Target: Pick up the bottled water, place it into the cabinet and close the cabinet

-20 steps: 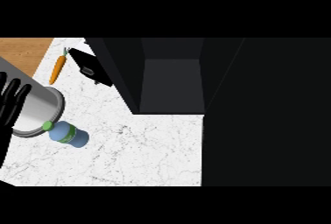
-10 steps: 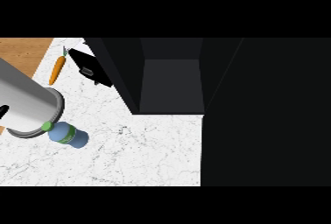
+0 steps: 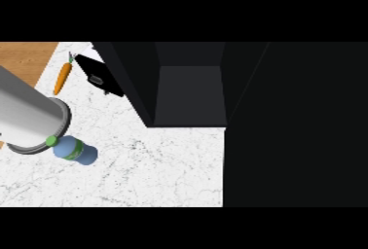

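Bottle on the counter, cabinet open

The bottle (image 3: 74, 150) sits at lower left on the white counter (image 3: 158, 170), just beside a grey metal canister. The cabinet (image 3: 191, 92) gapes at centre. Neither hand shows, so I cannot tell their state.

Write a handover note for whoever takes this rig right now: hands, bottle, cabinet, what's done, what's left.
Hands: neither hand shows in the head view. A grey metal canister is in sight at the left, its end next to the bottle's green cap.
Bottle: the water bottle is on the white counter, left of the cabinet, with no fingers visible round it.
Cabinet: the cabinet is open, and the bottle is not in it.
Done: nothing that shows.
Left: grasp the bottle, put it in the cabinet, close the cabinet.
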{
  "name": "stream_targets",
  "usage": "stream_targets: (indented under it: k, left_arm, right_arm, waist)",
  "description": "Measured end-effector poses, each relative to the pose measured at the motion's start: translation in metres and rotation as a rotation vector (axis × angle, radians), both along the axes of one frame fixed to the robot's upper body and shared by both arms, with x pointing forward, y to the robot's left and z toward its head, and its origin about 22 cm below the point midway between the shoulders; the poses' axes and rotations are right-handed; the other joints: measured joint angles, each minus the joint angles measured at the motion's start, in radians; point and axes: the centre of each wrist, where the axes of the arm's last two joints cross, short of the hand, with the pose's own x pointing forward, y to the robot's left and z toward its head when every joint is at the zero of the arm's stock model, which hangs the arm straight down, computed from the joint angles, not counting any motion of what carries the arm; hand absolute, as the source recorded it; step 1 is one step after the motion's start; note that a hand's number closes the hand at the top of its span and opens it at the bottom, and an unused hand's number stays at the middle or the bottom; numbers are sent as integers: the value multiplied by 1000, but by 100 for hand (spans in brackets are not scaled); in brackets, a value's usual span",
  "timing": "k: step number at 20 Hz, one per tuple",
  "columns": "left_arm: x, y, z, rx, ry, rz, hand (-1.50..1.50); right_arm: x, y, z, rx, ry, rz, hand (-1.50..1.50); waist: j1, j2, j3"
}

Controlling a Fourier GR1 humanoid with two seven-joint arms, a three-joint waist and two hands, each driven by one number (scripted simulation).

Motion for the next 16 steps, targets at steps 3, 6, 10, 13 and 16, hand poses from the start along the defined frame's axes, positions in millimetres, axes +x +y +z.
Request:
stream_targets:
  k: [3, 6, 10, 13, 16]
  left_arm:
    - [3, 0, -13, -3, 5, 31, -150]
    - [10, 8, -23, -2, 10, 67, -150]
    - [18, 8, -39, 16, 32, 117, -150]
    - [25, 12, -57, 34, 52, 135, -150]
    - [33, 16, -79, 40, 70, 140, -150]
  right_arm:
    - [-8, 0, -6, 3, 2, 4, -150]
    - [-13, -1, -7, -2, 7, 1, -150]
    - [-19, -3, -8, -14, 14, -4, -150]
    - [-24, -4, -11, -18, 6, -5, -150]
    - [-29, -5, -12, -22, 2, -6, -150]
  waist:
    - [-4, 0, 0]
    - [-7, 0, 0]
    - [-10, 1, 0]
    - [-12, 1, 0]
    - [-15, 1, -1]
